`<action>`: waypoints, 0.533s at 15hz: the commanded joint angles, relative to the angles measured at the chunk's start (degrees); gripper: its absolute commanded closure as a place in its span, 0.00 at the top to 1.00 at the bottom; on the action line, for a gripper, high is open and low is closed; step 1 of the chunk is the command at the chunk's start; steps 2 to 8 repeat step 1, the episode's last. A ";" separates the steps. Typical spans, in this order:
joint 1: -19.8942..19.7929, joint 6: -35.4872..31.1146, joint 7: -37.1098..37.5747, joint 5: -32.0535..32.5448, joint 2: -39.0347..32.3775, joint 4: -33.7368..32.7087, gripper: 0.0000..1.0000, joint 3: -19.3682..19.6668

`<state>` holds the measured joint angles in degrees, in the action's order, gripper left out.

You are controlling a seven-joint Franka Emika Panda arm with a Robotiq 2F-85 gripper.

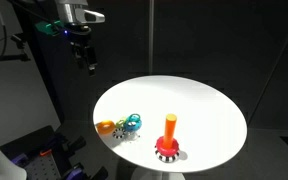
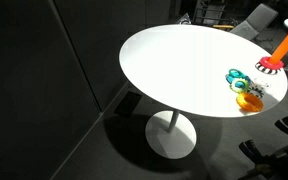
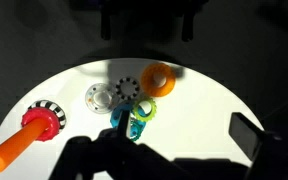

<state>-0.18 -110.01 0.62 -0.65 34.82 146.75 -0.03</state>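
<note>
My gripper hangs high above the far left edge of a round white table, open and empty. In the wrist view its dark fingers stand wide apart with toy rings on the tabletop between them. A cluster of toy gear rings lies below: an orange ring, a clear one, a green one and a blue one. Both exterior views show the cluster. Beside it an orange peg stands upright on a striped black-and-white base.
The table rests on a single pedestal foot in a dark room. Chairs stand behind it, and dark equipment sits on the floor close by. A thin vertical pole rises behind the table.
</note>
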 commanded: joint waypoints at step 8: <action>0.00 0.12 -0.01 0.01 -0.02 -0.10 1.00 0.01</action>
